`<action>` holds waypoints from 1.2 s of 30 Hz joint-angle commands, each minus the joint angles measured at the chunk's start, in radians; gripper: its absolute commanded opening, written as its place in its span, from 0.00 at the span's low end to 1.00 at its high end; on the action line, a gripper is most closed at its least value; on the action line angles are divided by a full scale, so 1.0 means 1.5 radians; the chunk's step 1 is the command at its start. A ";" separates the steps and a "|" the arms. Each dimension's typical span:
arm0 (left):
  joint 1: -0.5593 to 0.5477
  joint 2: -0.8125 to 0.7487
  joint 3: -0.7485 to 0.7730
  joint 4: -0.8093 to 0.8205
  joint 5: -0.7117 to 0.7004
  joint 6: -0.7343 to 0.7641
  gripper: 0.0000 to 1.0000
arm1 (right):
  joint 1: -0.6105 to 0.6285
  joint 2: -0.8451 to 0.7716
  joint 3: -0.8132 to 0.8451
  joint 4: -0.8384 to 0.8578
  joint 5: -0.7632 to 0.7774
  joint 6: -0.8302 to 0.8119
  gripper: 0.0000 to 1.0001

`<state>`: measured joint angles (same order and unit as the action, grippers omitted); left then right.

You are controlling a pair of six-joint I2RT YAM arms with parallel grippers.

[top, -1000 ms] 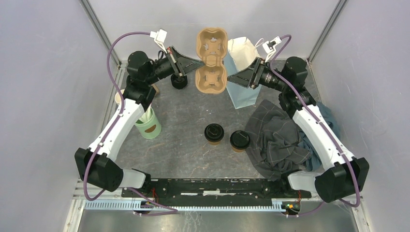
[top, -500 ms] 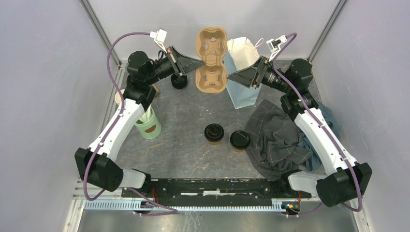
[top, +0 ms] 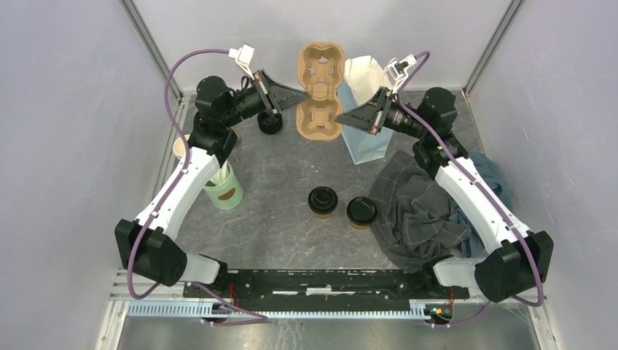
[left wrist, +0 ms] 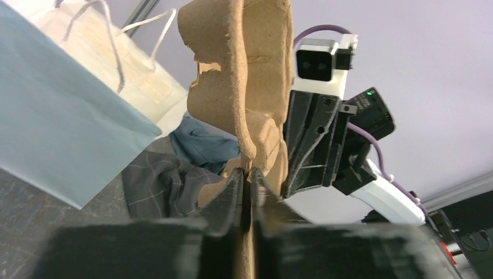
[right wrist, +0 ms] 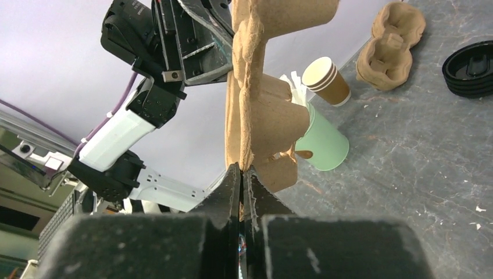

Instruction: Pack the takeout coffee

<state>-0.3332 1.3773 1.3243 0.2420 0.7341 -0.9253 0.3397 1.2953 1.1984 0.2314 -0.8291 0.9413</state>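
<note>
Two takeout coffee cups, brown with black lids, stand side by side near the table's middle (top: 322,201) (top: 361,211); neither gripper is near them. A brown cardboard cup carrier (top: 319,91) hangs in the air at the back, held from both sides. My left gripper (top: 302,93) pinches its left edge; in the left wrist view the fingers (left wrist: 249,174) press close on the cardboard carrier (left wrist: 244,70). My right gripper (top: 338,117) is shut on its right edge, its tips (right wrist: 240,170) clamping the carrier's rim (right wrist: 256,116).
A light blue paper bag (top: 368,109) stands behind the carrier on the right. A grey cloth (top: 419,211) lies at the right. A green cup of sticks (top: 224,188), a stack of black lids (top: 270,122), spare brown cups (right wrist: 327,80) and a second carrier (right wrist: 390,43) sit at the left.
My right gripper has closed on the carrier's right edge. The left gripper and the carrier have stayed almost in place.
</note>
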 commanded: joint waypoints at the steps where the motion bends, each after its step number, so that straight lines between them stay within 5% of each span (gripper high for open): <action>1: 0.000 0.015 0.053 -0.083 -0.036 0.039 0.24 | -0.004 -0.004 0.041 -0.010 0.025 -0.046 0.00; 5: 0.034 0.053 0.148 -0.323 -0.186 0.171 0.76 | -0.023 -0.003 0.136 -0.210 0.098 -0.206 0.00; 8: 0.103 0.086 0.189 -0.419 -0.305 0.188 0.98 | -0.038 -0.002 0.213 -0.352 0.194 -0.339 0.00; 14: 0.185 0.255 0.361 -0.654 -0.649 0.265 0.98 | -0.040 -0.006 0.292 -0.496 0.361 -0.525 0.00; 18: 0.199 0.394 0.476 -0.692 -0.766 0.319 0.98 | -0.039 0.007 0.307 -0.526 0.428 -0.581 0.00; 26: 0.221 0.624 0.711 -0.751 -0.846 0.363 1.00 | -0.040 0.032 0.334 -0.542 0.519 -0.645 0.00; 36: 0.295 0.682 0.704 -0.718 -0.843 0.314 1.00 | -0.047 0.071 0.357 -0.539 0.549 -0.675 0.00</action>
<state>0.0738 2.3749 2.3363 -0.8688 -0.5266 -0.4435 0.2794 1.3869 1.6791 -0.6018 -0.0452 -0.0307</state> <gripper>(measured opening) 0.994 0.010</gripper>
